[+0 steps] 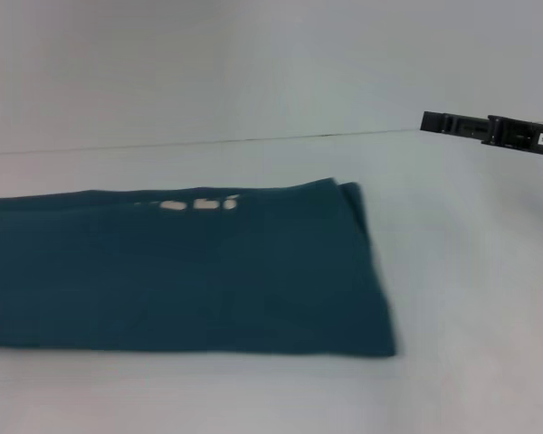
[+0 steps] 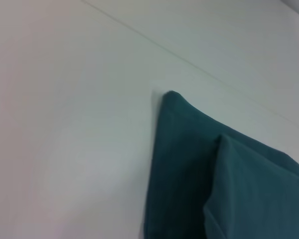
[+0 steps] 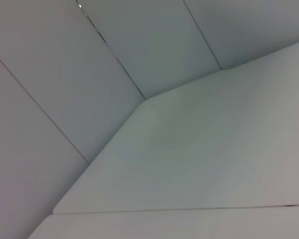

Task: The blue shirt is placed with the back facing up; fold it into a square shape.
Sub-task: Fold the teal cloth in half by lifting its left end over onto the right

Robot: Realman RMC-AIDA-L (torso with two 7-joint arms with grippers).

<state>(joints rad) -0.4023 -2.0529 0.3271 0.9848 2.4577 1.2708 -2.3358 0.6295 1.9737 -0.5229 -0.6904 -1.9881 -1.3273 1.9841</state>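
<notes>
Lying folded: blue shirt on the worktop

Stretching as a long band, the blue shirt (image 1: 181, 271) lies on the white worktop (image 1: 471, 271), running off the left edge. White letter fragments (image 1: 199, 204) peek at its far fold, unreadable. Open worktop lies right. The right gripper (image 1: 489, 131) hovers far right; its state cannot be told.

We see a pale white table (image 1: 462, 271) with a thin seam running across its far side. On it lies the blue shirt (image 1: 181, 280), folded into a long flat band that runs off the left edge of the head view. Bits of white lettering (image 1: 199, 204) show along its far fold. In the left wrist view a folded corner (image 2: 189, 149) rests flat on the tabletop.
</notes>
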